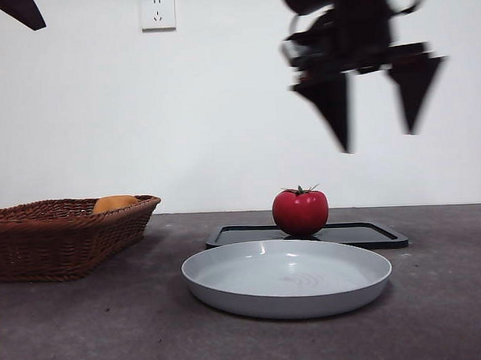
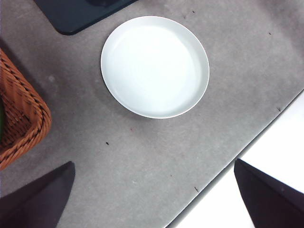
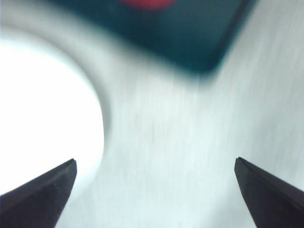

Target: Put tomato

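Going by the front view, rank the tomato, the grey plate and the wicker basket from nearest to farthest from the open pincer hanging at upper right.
From the right pincer, open in mid-air:
1. Tomato, below it and slightly to the side, on the black tray.
2. Grey plate, lower, in front of the tray.
3. Wicker basket, far across at the opposite side of the table.

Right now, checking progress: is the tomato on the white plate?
No, the tomato sits on the black tray behind the plate.

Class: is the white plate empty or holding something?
Empty. The white plate shows only bare surface; the tomato stands behind it on the black tray.
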Controlling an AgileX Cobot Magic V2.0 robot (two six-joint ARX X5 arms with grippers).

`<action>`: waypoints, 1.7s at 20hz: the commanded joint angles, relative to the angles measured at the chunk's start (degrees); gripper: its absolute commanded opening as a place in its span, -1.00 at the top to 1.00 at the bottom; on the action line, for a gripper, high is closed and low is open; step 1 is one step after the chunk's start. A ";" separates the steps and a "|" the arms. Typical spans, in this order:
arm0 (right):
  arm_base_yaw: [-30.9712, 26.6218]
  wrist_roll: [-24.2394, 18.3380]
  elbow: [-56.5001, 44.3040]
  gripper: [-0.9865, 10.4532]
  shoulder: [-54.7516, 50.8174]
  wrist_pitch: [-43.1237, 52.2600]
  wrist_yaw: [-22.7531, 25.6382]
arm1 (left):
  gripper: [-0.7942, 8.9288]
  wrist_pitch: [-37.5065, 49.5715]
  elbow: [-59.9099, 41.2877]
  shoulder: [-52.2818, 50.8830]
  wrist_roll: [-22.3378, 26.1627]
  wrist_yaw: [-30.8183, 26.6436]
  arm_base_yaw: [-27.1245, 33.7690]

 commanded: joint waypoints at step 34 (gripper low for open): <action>18.58 18.88 -51.34 0.74 -72.70 24.52 5.16 | 0.74 29.55 -16.20 -0.70 -8.39 -6.69 -13.88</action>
